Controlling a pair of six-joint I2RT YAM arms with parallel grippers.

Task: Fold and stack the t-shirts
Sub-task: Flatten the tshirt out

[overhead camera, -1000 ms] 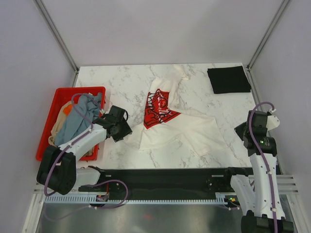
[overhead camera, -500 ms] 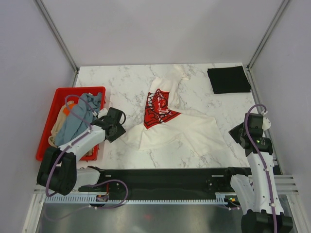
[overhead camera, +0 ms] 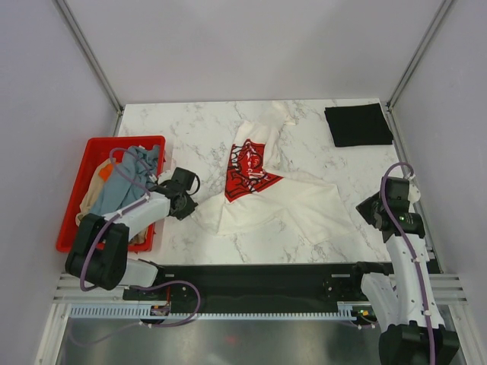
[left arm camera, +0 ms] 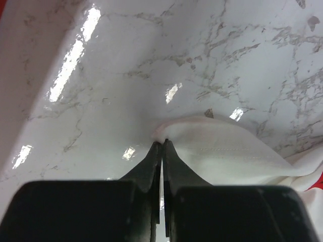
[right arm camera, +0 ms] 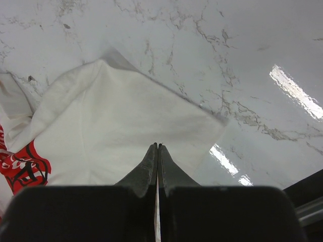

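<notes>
Right of red crate [overhead camera: 84, 163], mid desk [overhead camera: 183, 133]: cream-white t-shirt [overhead camera: 281, 201] lies crumpled, red print up. I see left jaws clamped on shirt edge nearest crate, cloth puckered up at tips. Right jaws together, nothing between, over shirt's side away from crate; contact with cloth I cannot tell. Black t-shirt [overhead camera: 358, 124] folded flat at back desk corner farthest from crate. Inside crate: grey-blue t-shirt [overhead camera: 122, 186] heaped over orange and tan cloth.

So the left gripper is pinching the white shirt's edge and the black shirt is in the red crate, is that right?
No: the top view shows the black shirt on the table, far right; the left gripper does pinch the white shirt.
</notes>
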